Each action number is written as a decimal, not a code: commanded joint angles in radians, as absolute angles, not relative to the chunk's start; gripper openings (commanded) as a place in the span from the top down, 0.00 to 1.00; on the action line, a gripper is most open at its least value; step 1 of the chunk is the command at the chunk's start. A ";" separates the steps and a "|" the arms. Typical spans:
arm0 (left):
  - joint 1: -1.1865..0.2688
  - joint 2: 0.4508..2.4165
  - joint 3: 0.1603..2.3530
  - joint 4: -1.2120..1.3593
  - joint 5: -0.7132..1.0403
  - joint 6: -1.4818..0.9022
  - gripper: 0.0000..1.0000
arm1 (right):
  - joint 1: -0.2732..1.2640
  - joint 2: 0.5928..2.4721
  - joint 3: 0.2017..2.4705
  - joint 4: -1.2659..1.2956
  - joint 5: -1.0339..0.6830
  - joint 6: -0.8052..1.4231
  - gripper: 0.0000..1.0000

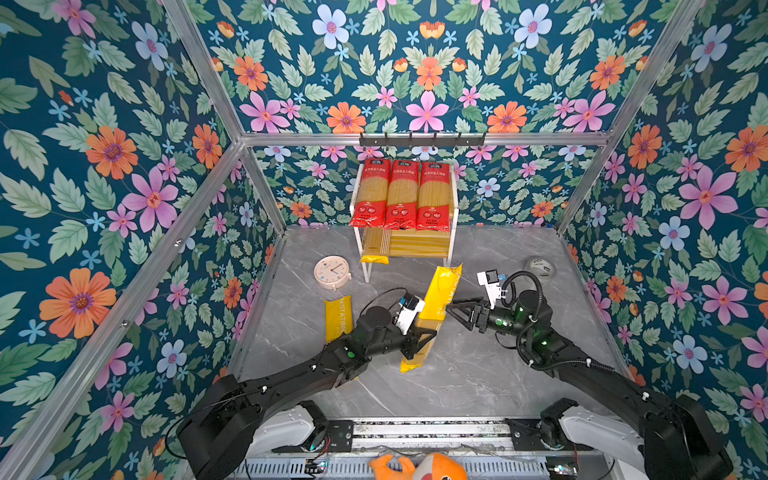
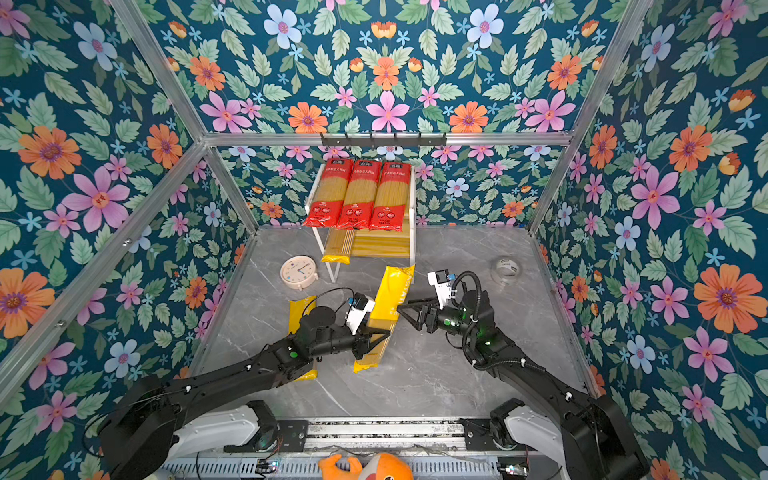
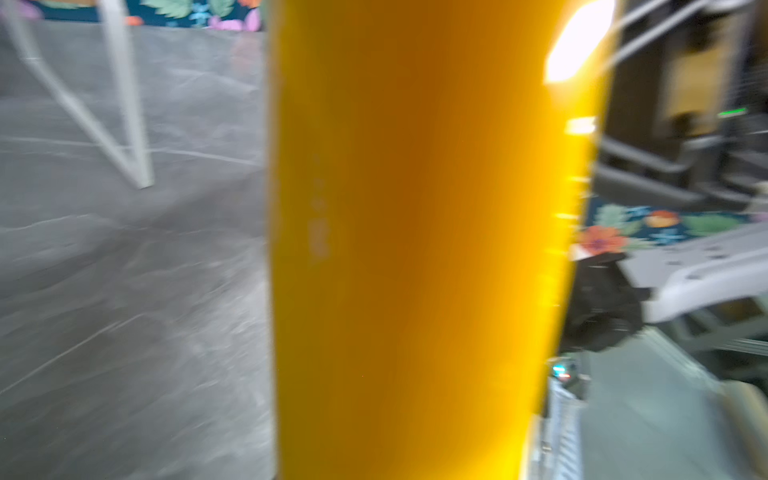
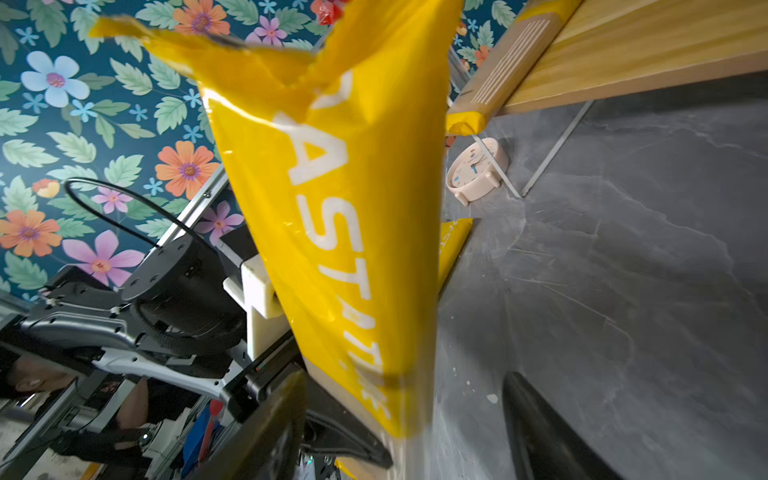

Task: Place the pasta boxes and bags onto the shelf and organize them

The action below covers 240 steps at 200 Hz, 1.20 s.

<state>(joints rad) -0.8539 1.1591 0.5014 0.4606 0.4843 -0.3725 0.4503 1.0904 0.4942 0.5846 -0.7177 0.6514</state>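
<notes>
The left gripper (image 1: 422,338) pinches a yellow packet (image 1: 438,291) low on its length and holds it tilted above the table (image 1: 478,374), in front of the shelf (image 1: 419,246). The right gripper (image 1: 453,309) is spread wide — the packet stands between its jaws. Three red packets (image 1: 401,195) lie on the top board and a second yellow packet (image 1: 375,245) on the lower one — a third yellow packet (image 1: 338,316) lies flat, partly under the left arm.

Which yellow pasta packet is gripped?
The middle packet, clamped in the left pincer; the left packet lies on the table, the far packet on the shelf.
</notes>
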 commanded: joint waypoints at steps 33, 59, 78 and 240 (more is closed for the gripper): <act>-0.833 1.208 0.497 0.814 0.720 -0.499 1.00 | 0.428 1.251 0.575 0.935 -0.975 0.799 0.33; -0.831 1.225 0.500 0.857 0.746 -0.517 1.00 | 0.429 1.325 0.610 1.066 -1.000 0.884 0.47; -0.821 1.229 0.497 0.868 0.752 -0.535 1.00 | 0.428 1.355 0.617 1.129 -0.996 0.922 0.55; -0.739 1.231 0.320 0.969 0.688 -0.715 0.56 | 0.430 1.458 0.684 1.064 -0.926 0.974 1.00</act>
